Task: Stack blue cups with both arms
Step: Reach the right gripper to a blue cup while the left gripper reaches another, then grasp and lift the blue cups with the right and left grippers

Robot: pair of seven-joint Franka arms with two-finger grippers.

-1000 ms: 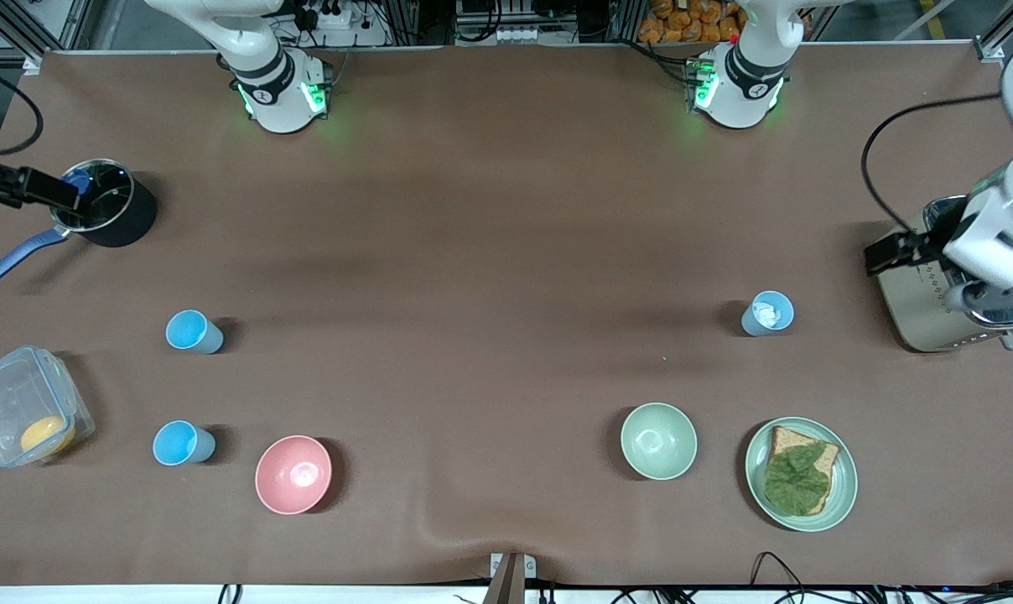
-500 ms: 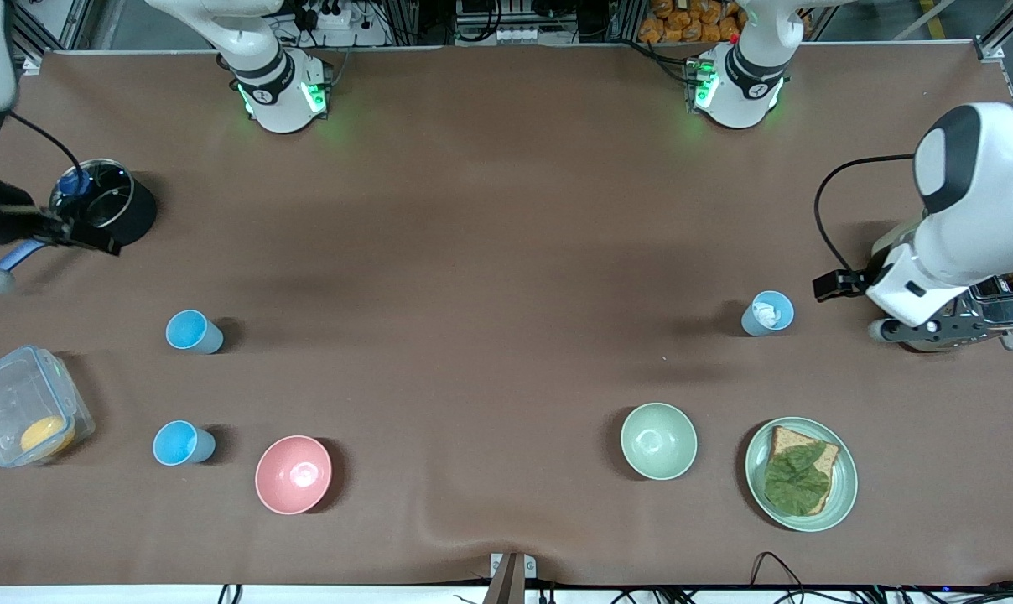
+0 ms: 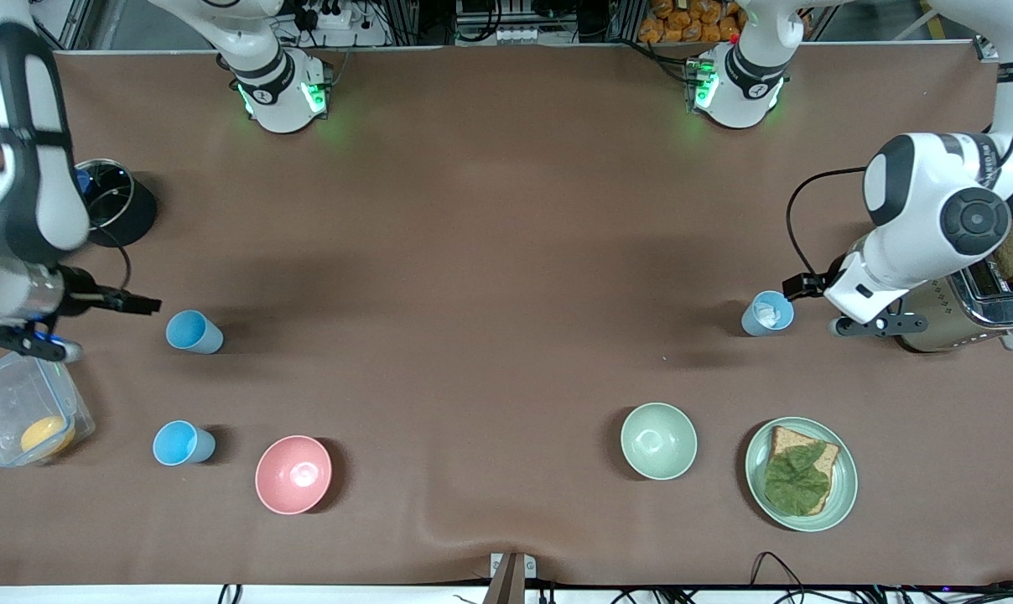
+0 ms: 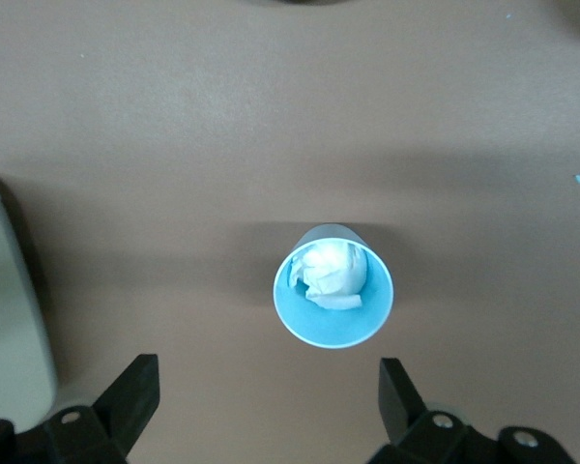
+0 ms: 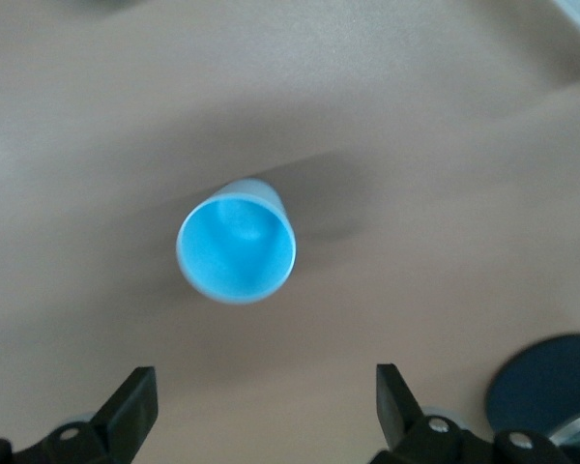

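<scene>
Three light-blue cups stand upright on the brown table. One cup (image 3: 767,314) toward the left arm's end holds a white crumpled wad; it also shows in the left wrist view (image 4: 333,286). My left gripper (image 3: 796,288) is open and empty beside it, its fingers (image 4: 135,387) apart from the cup. Two empty cups stand toward the right arm's end: one cup (image 3: 193,331) farther from the front camera, one cup (image 3: 183,443) nearer. My right gripper (image 3: 142,304) is open and empty beside the farther one, which shows in the right wrist view (image 5: 237,242).
A pink bowl (image 3: 293,474) stands beside the nearer cup. A pale green bowl (image 3: 658,440) and a plate (image 3: 842,495) with bread and lettuce lie near the front. A toaster (image 3: 959,310) stands by the left gripper. A black pot (image 3: 116,214) and a clear container (image 3: 24,403) stand by the right arm.
Both arms swung in toward the cups. The right gripper moved from the black pot to beside the farther empty cup. The left gripper moved from the toaster to beside the cup with the wad.
</scene>
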